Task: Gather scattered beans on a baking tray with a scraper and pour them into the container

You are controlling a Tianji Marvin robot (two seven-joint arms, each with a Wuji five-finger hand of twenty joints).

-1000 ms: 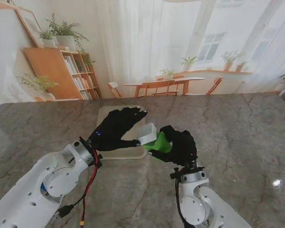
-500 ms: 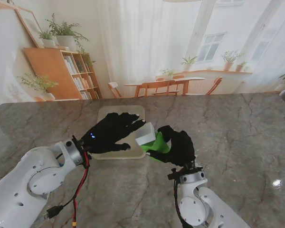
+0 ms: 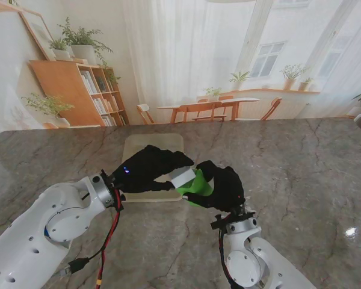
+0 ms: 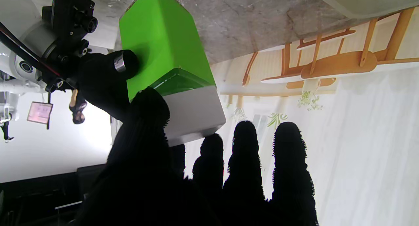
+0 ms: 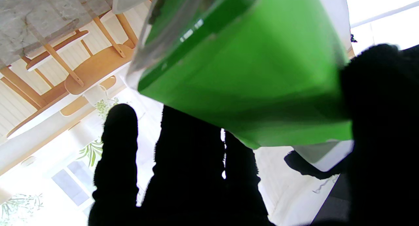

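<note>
A box-shaped green container with a white end sits between both hands at the right, nearer corner of the flat cream baking tray (image 3: 151, 144), long axis pointing left and away from me. The black-gloved right hand (image 3: 224, 186) is clamped round its green body, while the black-gloved left hand (image 3: 149, 168) curls fingers and thumb onto the white end; the beans are too small to see.

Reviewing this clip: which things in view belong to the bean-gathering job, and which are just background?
Part of the job:
- baking tray
- green and white container
- left hand, fingers on the container's white end
- right hand, gripping its green end

Just there:
- marble table
- room backdrop

No beans can be made out.
</note>
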